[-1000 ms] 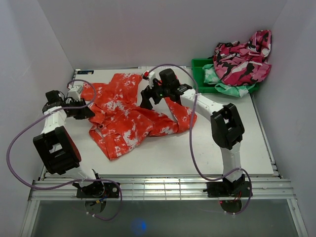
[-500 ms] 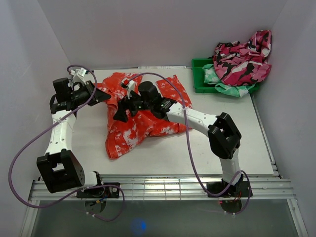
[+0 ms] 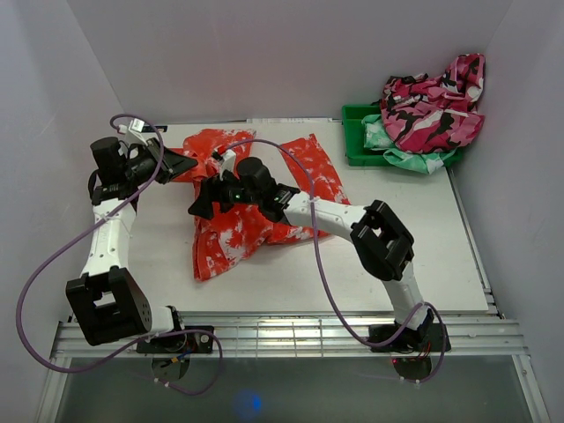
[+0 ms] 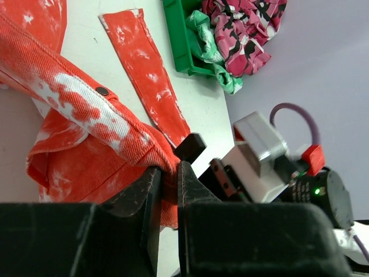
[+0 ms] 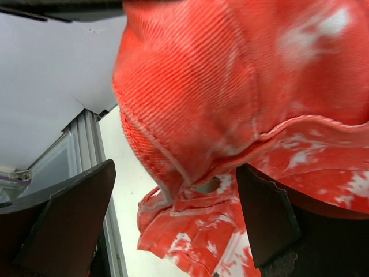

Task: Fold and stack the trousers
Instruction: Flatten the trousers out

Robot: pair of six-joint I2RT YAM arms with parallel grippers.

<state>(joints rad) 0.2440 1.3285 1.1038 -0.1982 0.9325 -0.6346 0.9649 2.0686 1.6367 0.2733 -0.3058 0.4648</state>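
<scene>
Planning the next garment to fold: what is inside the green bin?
A pink camouflage garment is piled on top, with a mint-green garment beneath it spilling over the bin rim. The bin's floor and anything deeper are covered.

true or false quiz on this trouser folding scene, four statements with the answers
1. The left gripper pinches the waistband of the trousers. True.
2. The right gripper is clamped shut. False: its jaws stand wide open, with red cloth hanging between them.
3. The green bin is empty. False: it holds a camouflage garment and a mint-green garment.
4. The trousers are outside the bin. True.
</scene>
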